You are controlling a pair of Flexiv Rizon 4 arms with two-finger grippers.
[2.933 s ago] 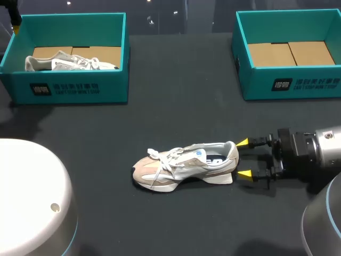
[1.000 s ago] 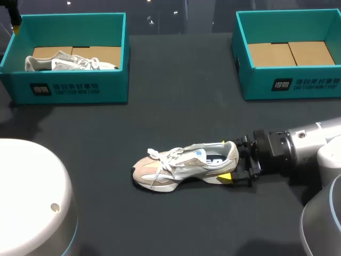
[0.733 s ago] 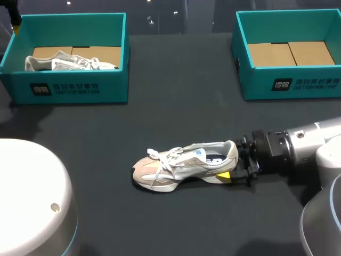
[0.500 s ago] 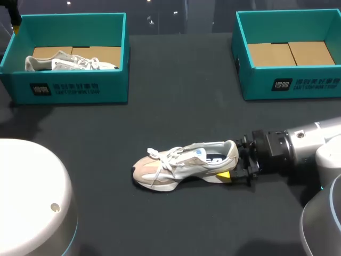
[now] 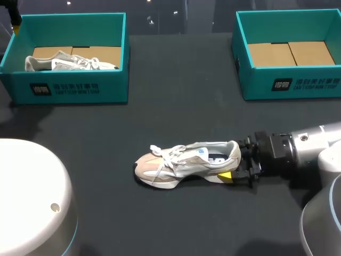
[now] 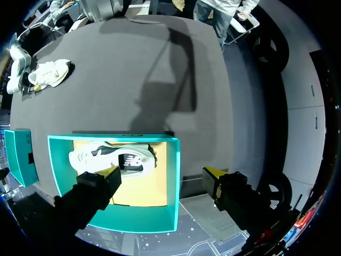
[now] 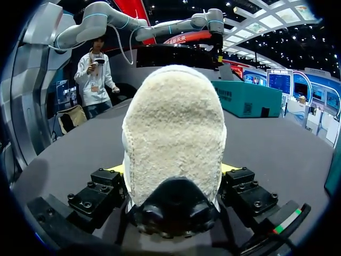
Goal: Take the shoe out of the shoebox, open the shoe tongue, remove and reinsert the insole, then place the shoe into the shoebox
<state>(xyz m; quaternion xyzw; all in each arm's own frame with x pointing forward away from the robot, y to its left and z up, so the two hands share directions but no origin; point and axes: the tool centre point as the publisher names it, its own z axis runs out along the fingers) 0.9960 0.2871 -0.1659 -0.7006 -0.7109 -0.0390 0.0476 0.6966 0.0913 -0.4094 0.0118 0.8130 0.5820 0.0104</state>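
Observation:
A beige and white shoe (image 5: pixel 181 162) lies on its sole on the dark table, toe pointing left. My right gripper (image 5: pixel 236 161) comes in from the right and is shut on the shoe's heel; one yellow tip shows on the near side, the other is hidden behind the heel. In the right wrist view the fuzzy heel (image 7: pixel 176 133) fills the space between the fingers of the right gripper (image 7: pixel 171 169), touching both. My left gripper (image 6: pixel 160 173) hangs open high above the left shoebox (image 6: pixel 173 176).
The left teal shoebox (image 5: pixel 69 90) at the back left holds a second shoe (image 5: pixel 69 63), seen from above as the white shoe (image 6: pixel 114 160). A right teal shoebox (image 5: pixel 298 85) with a cardboard bottom stands at the back right.
The right fingers have closed in on the heel. The shoe has shifted slightly to the right with the gripper. The left arm has not moved.

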